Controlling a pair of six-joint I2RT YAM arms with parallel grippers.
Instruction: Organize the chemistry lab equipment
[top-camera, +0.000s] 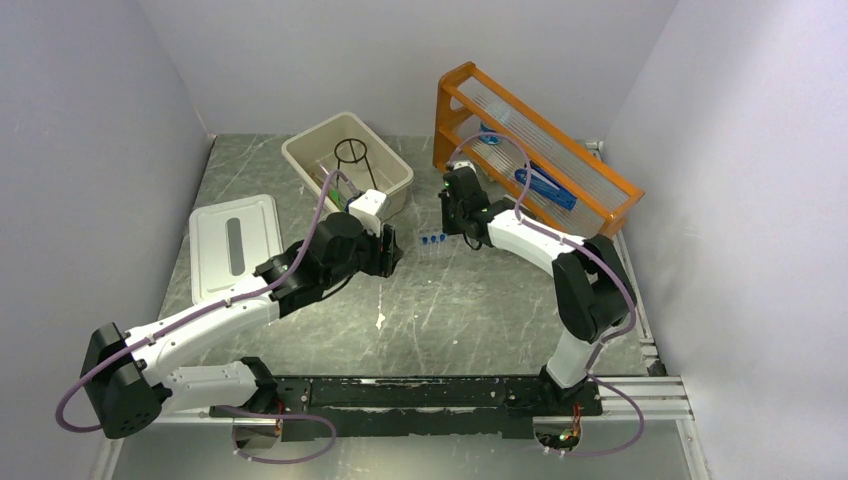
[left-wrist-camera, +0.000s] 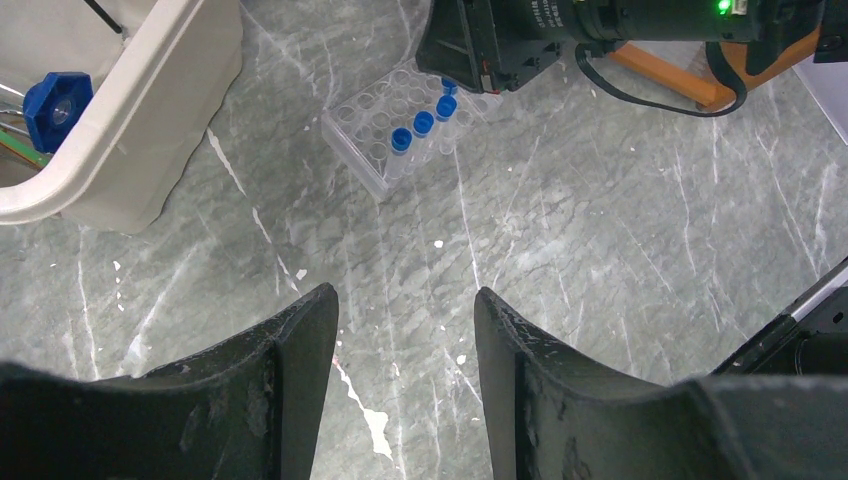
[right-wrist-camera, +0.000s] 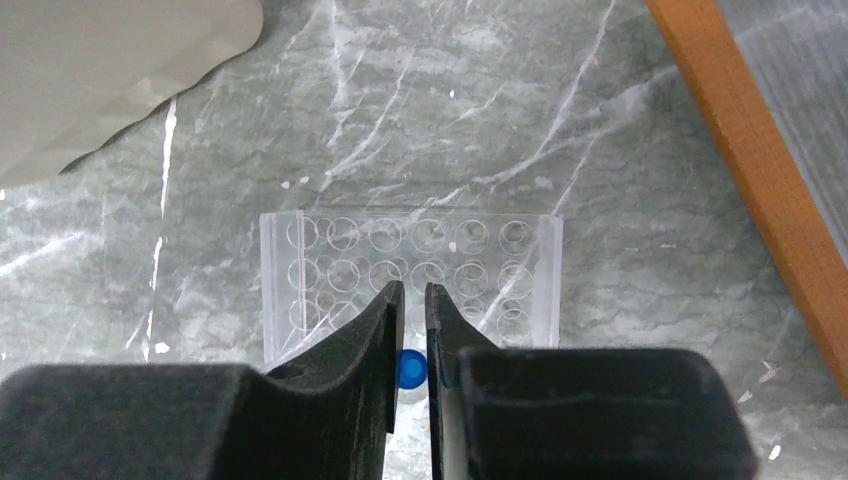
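**On the marble table (top-camera: 470, 320), lab kit between 2 arms**

At the far left, a white lid (top-camera: 235, 245) lies flat on the stone. Just right of it and further back sits a beige bin (top-camera: 318, 130), with the black wire ring stand (top-camera: 352, 152) inside it.

In front of the bin, the left gripper (left-wrist-camera: 405, 300) hangs over bare marble. Its 2 fingers are spread wide and there is nothing between them.

Just beyond it, near the middle of the table, stands the clear tube rack (left-wrist-camera: 385, 135). The blue-capped test tubes (left-wrist-camera: 424, 122) are seated in it, with 4 caps showing in a line along 1 edge. The other holes look empty.

The right gripper (right-wrist-camera: 414, 290) is directly over the rack's far end, fingers drawn nearly together with only a thin slit between them. A blue cap fills that slit lower down. From where I stand, I cannot tell whether the fingers are pinching that tube or only hovering above it.

At the far right, the orange shelf rack (top-camera: 540, 150) sits against the wall, apart from the tube rack.
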